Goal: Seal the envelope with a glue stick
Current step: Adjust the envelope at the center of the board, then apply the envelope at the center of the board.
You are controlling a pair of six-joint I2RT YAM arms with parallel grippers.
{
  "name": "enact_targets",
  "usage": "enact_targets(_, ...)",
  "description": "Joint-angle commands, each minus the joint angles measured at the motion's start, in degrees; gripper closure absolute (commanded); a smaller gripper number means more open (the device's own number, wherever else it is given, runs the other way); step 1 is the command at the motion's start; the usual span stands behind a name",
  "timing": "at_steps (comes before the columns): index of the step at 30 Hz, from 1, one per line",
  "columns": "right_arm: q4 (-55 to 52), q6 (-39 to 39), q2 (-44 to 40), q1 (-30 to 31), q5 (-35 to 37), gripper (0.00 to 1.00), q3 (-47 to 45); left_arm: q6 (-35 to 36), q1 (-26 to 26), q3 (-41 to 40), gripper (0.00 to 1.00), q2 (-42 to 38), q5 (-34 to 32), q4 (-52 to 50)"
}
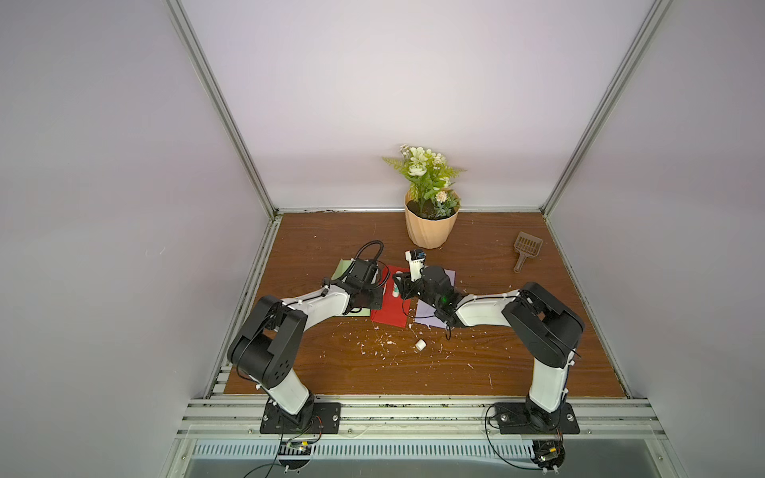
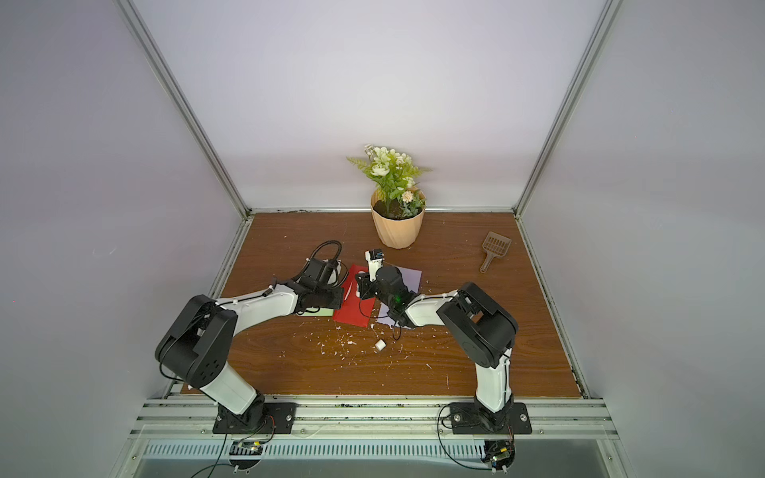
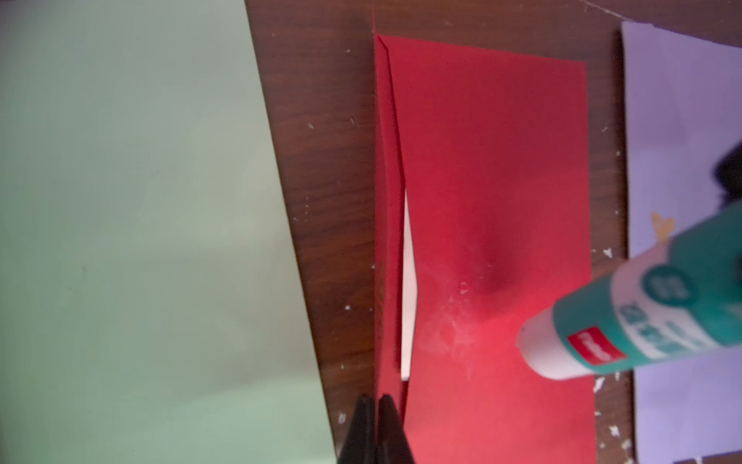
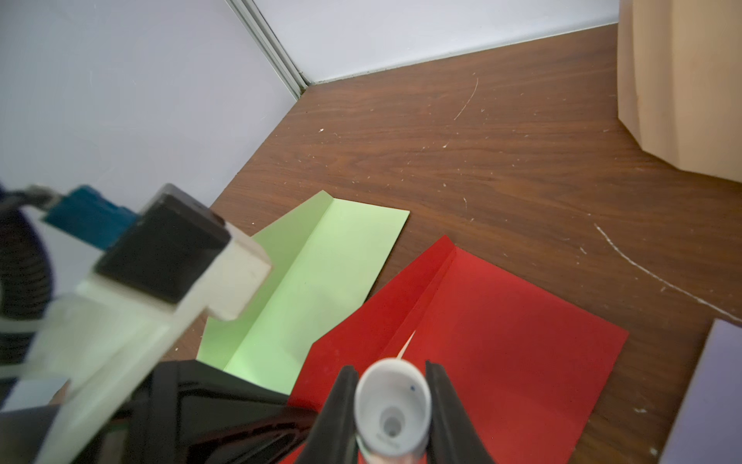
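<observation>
A red envelope (image 1: 391, 308) (image 2: 354, 308) (image 3: 494, 160) (image 4: 502, 321) lies mid-table with its flap folded out and a white insert showing at the opening. My right gripper (image 4: 392, 401) (image 1: 399, 285) is shut on the glue stick (image 4: 392, 405) (image 3: 626, 321), a white tube with a green label and no cap. The tube's white end sits low over the envelope's body, beside whitish smears. My left gripper (image 3: 375, 401) (image 1: 378, 298) is shut, its tips at the outer edge of the flap. The white cap (image 1: 420, 345) (image 2: 380, 346) lies on the table nearer the front.
A green envelope (image 1: 343, 271) (image 4: 321, 257) lies left of the red one and a purple envelope (image 1: 426, 316) (image 3: 682, 160) right of it. A potted plant (image 1: 431, 223) stands at the back, a brown scoop (image 1: 525, 250) at the back right. White crumbs litter the wood.
</observation>
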Motion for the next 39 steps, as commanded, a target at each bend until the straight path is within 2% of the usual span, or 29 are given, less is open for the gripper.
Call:
enact_targets(1, 6.18, 2.67, 0.22, 0.14, 0.35, 1.00, 2.46, -0.40, 0.49, -1.49, 0.99, -1.08, 1.65, 0.10)
enact_targets(9, 7.00, 3.30, 5.53, 0.49, 4.78, 1.00, 5.12, -0.63, 0.53, -3.04, 0.99, -1.95, 1.89, 1.03)
enact_targets(17, 7.91, 2.56, 7.64, 0.19, 6.28, 1.00, 6.02, -0.71, 0.48, -3.20, 0.99, -2.00, 1.59, 0.84)
enact_targets(32, 8.60, 4.67, 7.09, -1.75, 6.38, 1.00, 3.77, -0.98, 0.48, -3.08, 0.99, -1.56, 0.75, 0.59)
enact_targets(39, 8.34, 4.69, 7.38, -1.25, 3.12, 1.00, 3.37, -1.16, 0.50, -2.68, 0.99, -1.38, 0.67, 0.50)
